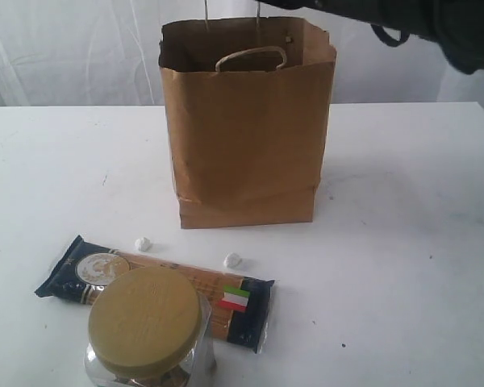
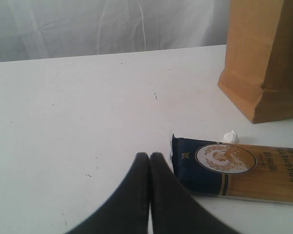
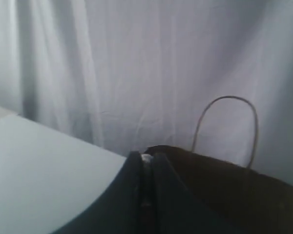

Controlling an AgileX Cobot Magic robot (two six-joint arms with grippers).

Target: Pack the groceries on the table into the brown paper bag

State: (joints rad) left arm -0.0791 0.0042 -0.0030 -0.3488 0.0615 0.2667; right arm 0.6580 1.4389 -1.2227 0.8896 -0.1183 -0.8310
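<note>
What worries me most is the bag. It stands upright and open-mouthed in the middle of the bench. I can see nothing inside to weigh it down, so a nudge on the rim from my right arm could tip it or slide it. One handle lies folded into the mouth and might snag whatever goes in.

The spaghetti lies flat in front of the bag, well apart from it. The jar stands at its near edge, and I cannot tell whether the two touch. Lifted by one end, the long packet may droop and catch the rim, or knock the jar over. Lying flat, it gives closed tips little to get under. Two white bits beside it are not for packing.

My left fingers are pressed together and empty. They sit well above the bench and the packet's dark end. My right fingers are closed as well, up at the bag's rim, with the upright handle beyond them. Something small and pale shows between the tips. I cannot tell what it is, nor whether they pinch the paper.
</note>
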